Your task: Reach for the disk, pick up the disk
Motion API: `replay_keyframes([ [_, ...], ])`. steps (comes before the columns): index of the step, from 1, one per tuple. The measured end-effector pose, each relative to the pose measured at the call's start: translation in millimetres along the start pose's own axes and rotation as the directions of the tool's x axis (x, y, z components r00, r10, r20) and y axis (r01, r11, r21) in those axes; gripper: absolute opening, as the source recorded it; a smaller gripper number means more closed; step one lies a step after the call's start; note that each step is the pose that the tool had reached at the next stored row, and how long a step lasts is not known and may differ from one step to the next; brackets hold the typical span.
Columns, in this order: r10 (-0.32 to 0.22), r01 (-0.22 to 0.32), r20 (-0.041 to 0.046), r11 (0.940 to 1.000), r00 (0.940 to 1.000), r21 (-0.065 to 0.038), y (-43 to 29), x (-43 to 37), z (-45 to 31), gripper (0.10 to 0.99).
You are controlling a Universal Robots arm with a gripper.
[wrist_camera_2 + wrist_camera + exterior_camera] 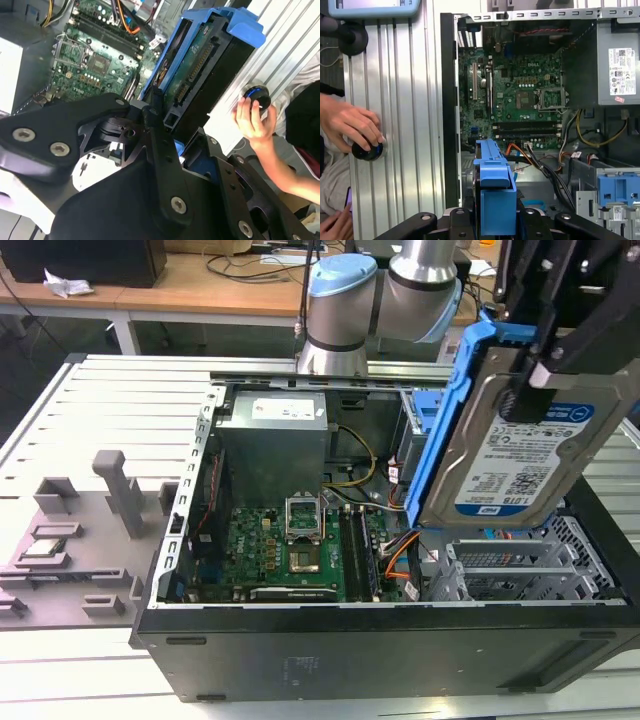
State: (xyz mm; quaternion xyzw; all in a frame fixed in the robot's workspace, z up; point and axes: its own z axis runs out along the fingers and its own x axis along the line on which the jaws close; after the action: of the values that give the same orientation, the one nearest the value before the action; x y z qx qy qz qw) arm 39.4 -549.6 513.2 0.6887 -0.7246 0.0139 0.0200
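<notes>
The disk (pixel 520 455), a silver-grey hard drive with a white-and-blue label and a blue bracket (pixel 452 410) along its edge, hangs tilted in the air above the right side of the open computer case (pixel 350 640). My gripper (pixel 540 370) comes down from the exterior view's upper right and is shut on the disk's upper end. In the second wrist view the disk (pixel 197 67) shows its connector edge, with the black fingers (pixel 155 112) clamped on its sides. The first wrist view has the blue bracket (pixel 495 192) standing straight out from the gripper (pixel 495 227).
Inside the case lie a green motherboard (pixel 290 540), a grey power supply (pixel 272 445) and a metal drive cage (pixel 500 575). A grey fixture (pixel 75 540) sits on the slatted table at the exterior view's left. A person's hand (pixel 350 125) rests on a black knob (pixel 367 150).
</notes>
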Motion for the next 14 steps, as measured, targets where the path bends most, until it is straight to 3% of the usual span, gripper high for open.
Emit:
replay_keyframes([
  [6, 0.0, 0.0, -0.0003, 1.0, 1.0, 0.0, -20.8, -1.1, 0.2, 0.365],
  [14, 0.0, 0.0, -0.0002, 1.0, 1.0, 0.0, -38.3, -2.0, 0.8, 0.365],
])
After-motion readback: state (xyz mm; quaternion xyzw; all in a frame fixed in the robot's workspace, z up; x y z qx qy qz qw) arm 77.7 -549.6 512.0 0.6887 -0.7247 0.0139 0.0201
